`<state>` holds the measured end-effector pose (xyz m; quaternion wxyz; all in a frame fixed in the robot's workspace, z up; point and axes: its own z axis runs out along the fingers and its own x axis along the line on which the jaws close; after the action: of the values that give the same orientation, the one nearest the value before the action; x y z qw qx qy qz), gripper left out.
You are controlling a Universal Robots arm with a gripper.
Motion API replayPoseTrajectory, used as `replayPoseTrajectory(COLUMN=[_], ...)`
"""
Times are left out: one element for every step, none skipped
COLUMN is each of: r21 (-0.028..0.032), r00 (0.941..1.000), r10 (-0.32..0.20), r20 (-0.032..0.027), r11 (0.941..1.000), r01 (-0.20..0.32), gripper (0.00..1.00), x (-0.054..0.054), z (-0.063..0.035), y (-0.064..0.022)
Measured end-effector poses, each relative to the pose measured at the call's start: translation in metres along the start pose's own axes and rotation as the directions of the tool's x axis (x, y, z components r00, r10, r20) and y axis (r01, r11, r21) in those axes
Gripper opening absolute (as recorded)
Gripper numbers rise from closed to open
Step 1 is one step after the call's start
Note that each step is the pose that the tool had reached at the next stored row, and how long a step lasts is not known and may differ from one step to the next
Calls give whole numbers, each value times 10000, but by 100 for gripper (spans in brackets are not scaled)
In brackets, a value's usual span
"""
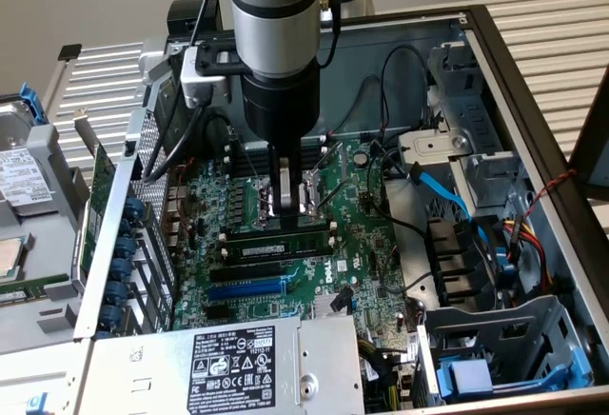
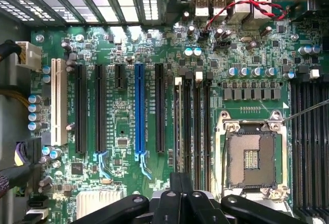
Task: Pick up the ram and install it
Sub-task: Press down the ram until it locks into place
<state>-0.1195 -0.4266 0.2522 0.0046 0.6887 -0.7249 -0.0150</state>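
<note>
the tool (image 1: 288, 207) is hanging straight down inside the open computer case (image 1: 533, 110), its fingers drawn fully together and gripping nothing, directly above the motherboard (image 1: 371, 244). its tips are sitting between the cpu socket (image 1: 285, 191) and the ram (image 1: 274, 241), very near the stick; whether they are touching it cannot be told. the ram is lying seated in a slot, long edge running across the board, with an empty black slot and a blue slot (image 1: 245, 289) beyond it toward the power supply (image 1: 238, 367). in the wrist view the tool (image 2: 180, 198) is hovering over the memory slots (image 2: 193, 126), just beside the open socket (image 2: 252, 157).
</note>
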Motion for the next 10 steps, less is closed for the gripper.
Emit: replayPoseTrajectory(r21=[1, 1, 1, 1, 1, 2, 2, 3, 3, 3], r00=[10000, 10000, 10000, 10000, 10000, 10000, 10000, 10000, 10000, 10000], r10=[0, 0, 1, 1, 1, 1, 1, 1, 2, 2], r20=[-9, -19, -29, -38, -44, -46, -50, -50, -50, -50], r11=[10000, 10000, 10000, 10000, 10000, 10000, 10000, 10000, 10000, 10000], r01=[0, 0, -1, -1, -1, -1, -1, -1, -1, -2], gripper=[11, 11, 11, 11, 11, 11, 11, 11, 11, 11], x=[0, -1, -1, -1, -1, -2, -2, -2, -2, -2], z=[-20, -41, -59, -74, -84, -89, -94, -96, -96, -96], y=[0, 1, 2, 2, 2, 2, 3, 2, 3, 3])
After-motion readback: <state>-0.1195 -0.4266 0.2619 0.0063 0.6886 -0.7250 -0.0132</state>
